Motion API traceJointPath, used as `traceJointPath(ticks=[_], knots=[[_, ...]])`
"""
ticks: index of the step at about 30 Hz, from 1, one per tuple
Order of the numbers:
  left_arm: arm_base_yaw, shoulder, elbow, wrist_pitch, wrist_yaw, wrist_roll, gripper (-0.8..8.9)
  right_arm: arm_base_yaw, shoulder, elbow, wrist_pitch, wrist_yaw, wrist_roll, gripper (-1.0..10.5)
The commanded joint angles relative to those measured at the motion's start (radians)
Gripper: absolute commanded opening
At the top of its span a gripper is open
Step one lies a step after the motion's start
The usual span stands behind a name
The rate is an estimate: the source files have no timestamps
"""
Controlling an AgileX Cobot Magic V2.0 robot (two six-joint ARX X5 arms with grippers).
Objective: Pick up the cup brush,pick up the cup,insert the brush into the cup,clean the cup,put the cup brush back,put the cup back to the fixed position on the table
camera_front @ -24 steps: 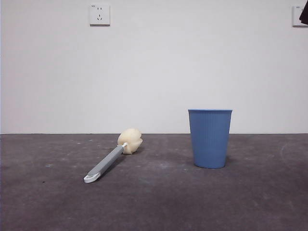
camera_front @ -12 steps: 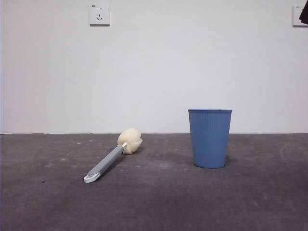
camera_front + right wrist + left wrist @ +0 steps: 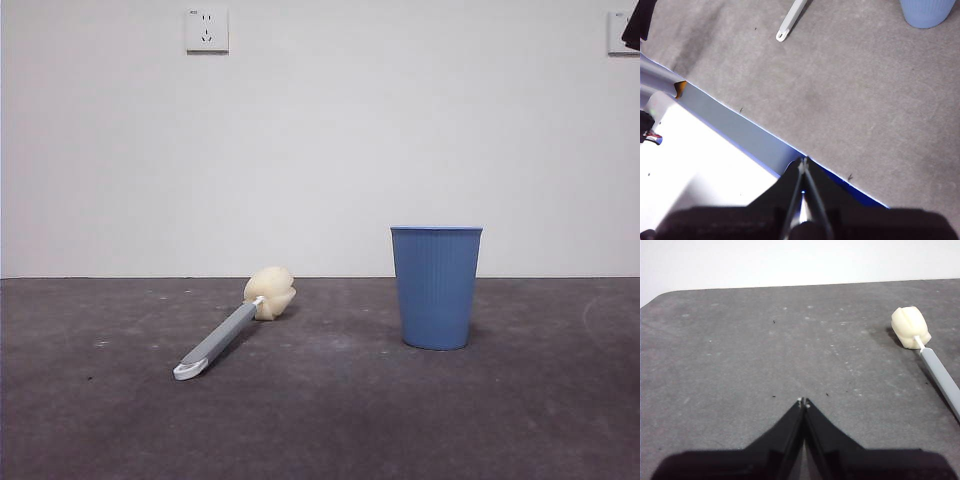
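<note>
We hold our left gripper [image 3: 803,402] low over the table [image 3: 740,365], jaws pressed together tip to tip and gripping nothing. Our right gripper [image 3: 803,161] hangs higher, above the table's near edge, jaws likewise closed and empty. Both arms wait clear of the work.

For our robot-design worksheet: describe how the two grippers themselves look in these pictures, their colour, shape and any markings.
Both the left gripper and the right gripper have two matte black jaws, wedge-shaped, tapering to fine pale-tipped points. No cables or markings show on them.
</note>
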Motion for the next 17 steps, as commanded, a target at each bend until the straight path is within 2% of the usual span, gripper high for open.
traceJointPath(ticks=[1,11,12,15,17], knots=[[0.002,-0.003,-0.01,-0.006,-0.001,-0.006,-0.03,0.002,-0.002,0.0,0.005,0.003,0.005,0.0],[0.002,-0.003,-0.01,-0.006,-0.001,-0.006,-0.03,0.002,-0.002,0.0,0.005,0.003,-0.001,0.0],[0.002,-0.003,-0.01,-0.006,-0.001,-0.006,-0.03,-0.001,-0.008,0.0,0.01,0.014,-0.065,0.0],[0.002,-0.003,-0.01,-0.006,-0.001,-0.006,-0.03,-0.037,-0.044,-0.003,0.084,0.08,-0.155,0.0],[0.002,-0.003,-0.01,-0.006,-0.001,-0.006,-0.03,-0.081,-0.072,-0.016,0.193,0.073,-0.216,0.0]])
